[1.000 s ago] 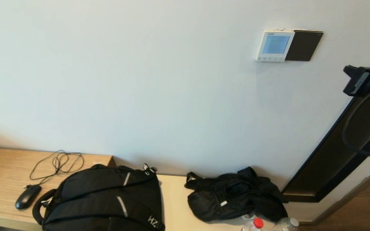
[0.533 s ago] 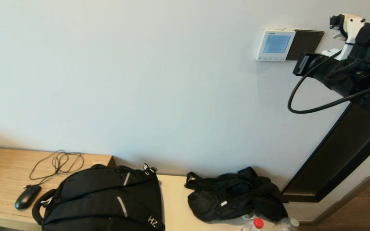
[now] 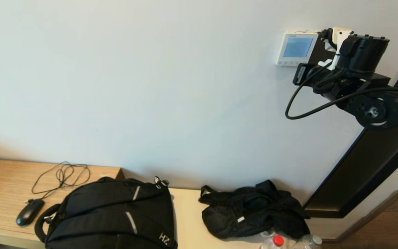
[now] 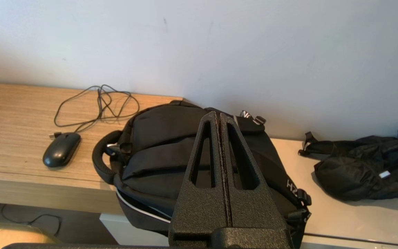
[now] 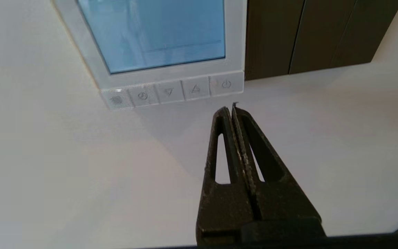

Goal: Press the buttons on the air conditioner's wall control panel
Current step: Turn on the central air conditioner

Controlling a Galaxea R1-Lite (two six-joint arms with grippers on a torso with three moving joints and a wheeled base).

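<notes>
Control panel point(image 3: 296, 48) high on wall, far right. Right gripper point(image 5: 232, 108) pressed together, tips just below power button point(image 5: 226, 84), not touching. Left gripper point(image 4: 218, 117) together, parked over backpack point(image 4: 171, 152) on desk point(image 4: 12, 138).

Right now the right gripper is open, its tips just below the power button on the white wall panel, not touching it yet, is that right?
One thing is off: the right gripper is shut, not open. The right wrist view shows its two fingers pressed together into a single point. The rest holds: the tips sit just below the power button on the white wall panel, with bare wall showing between them.
</notes>
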